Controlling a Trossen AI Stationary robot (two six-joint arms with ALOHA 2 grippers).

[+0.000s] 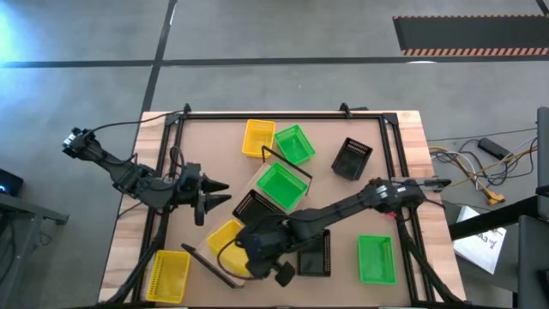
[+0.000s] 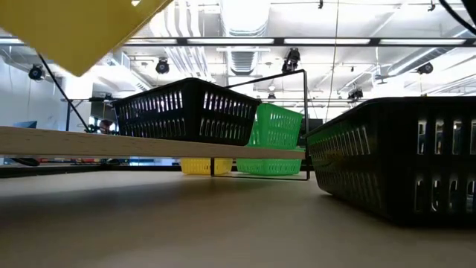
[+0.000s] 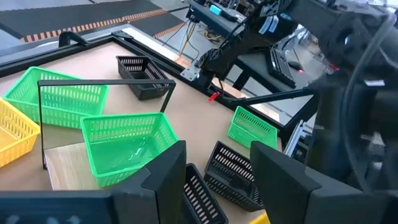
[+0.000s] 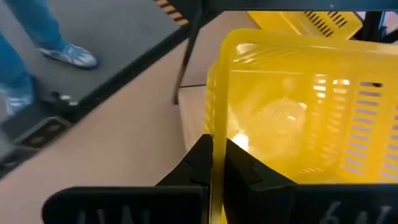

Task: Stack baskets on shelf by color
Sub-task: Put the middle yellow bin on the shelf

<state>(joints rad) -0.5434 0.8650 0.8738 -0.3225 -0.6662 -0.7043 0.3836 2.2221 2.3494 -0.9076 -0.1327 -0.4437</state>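
- While the right gripper reaches across to the near left part of the table in the high view, its fingers pinch the rim of a bright yellow slotted plastic basket above the near end of the long pale wooden shelf. On that shelf sit a green slotted basket and a black slotted basket. The left gripper hangs beside the shelf's left edge, fingers spread.
- Seen from the low view, the yellow basket hangs tilted, clear above the shelf board, on which the black basket stands.
- In the left wrist view, the spread fingers frame two black baskets.
- In the right wrist view, the two dark fingers clamp the yellow basket's wall between them.
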